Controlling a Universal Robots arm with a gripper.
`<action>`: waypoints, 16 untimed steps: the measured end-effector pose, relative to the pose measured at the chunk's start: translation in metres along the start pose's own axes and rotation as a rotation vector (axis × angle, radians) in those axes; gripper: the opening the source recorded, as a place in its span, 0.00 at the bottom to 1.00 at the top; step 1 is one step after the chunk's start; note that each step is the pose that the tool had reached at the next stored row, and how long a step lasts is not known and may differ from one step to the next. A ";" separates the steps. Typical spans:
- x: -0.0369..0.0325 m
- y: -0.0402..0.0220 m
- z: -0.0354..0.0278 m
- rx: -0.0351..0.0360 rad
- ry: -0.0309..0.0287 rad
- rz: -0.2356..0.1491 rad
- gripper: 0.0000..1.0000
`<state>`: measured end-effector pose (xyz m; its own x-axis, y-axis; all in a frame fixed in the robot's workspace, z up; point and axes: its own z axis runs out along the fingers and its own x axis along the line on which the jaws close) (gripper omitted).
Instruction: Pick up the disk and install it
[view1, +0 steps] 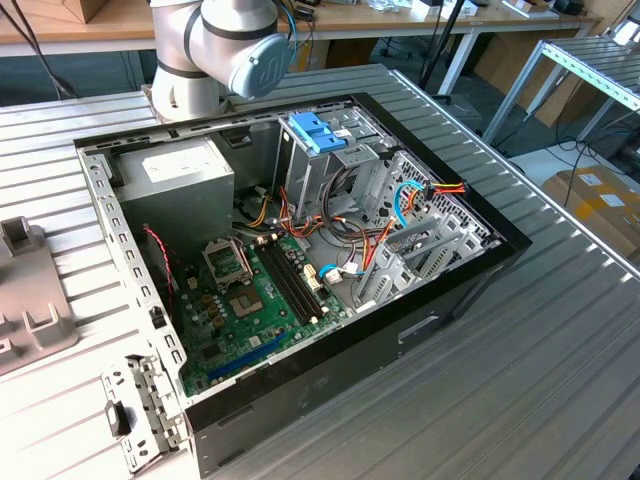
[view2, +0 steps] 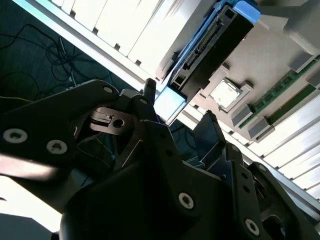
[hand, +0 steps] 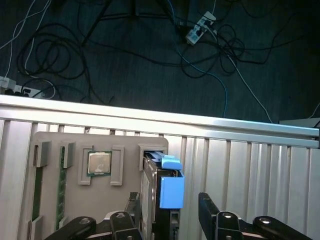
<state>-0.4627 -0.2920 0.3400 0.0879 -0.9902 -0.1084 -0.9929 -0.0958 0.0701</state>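
Observation:
The disk (hand: 154, 176) stands on edge in a slot of a grey holder tray (hand: 127, 142), its light-blue bracket (hand: 171, 190) facing up. My gripper (hand: 167, 202) is open and straddles it, one finger (hand: 132, 207) close on one side and the other (hand: 206, 204) apart from it on the other side. In the second wrist view the disk (view2: 212, 42) runs away from the gripper (view2: 178, 107), and its blue end sits between the two fingertips.
The holder tray also carries a processor chip (hand: 99, 163) and a memory stick (hand: 62, 180). An open computer case (view1: 470, 270) lies on the ribbed metal table (view1: 520, 380), with motherboard (view1: 250, 300), power supply (view1: 175, 185) and a blue-tabbed drive cage (view1: 318, 130). Cables (hand: 150, 55) lie on the floor beyond the table edge.

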 end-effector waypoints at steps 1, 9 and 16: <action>0.0002 -0.0001 0.0020 -0.0001 0.0002 0.000 0.58; 0.0018 0.0012 0.0201 -0.0005 0.0004 -0.002 0.58; 0.0031 0.0055 0.0358 -0.0038 0.0027 -0.036 0.58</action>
<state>-0.4707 -0.2919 0.3045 0.1239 -0.9864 -0.1083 -0.9888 -0.1318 0.0700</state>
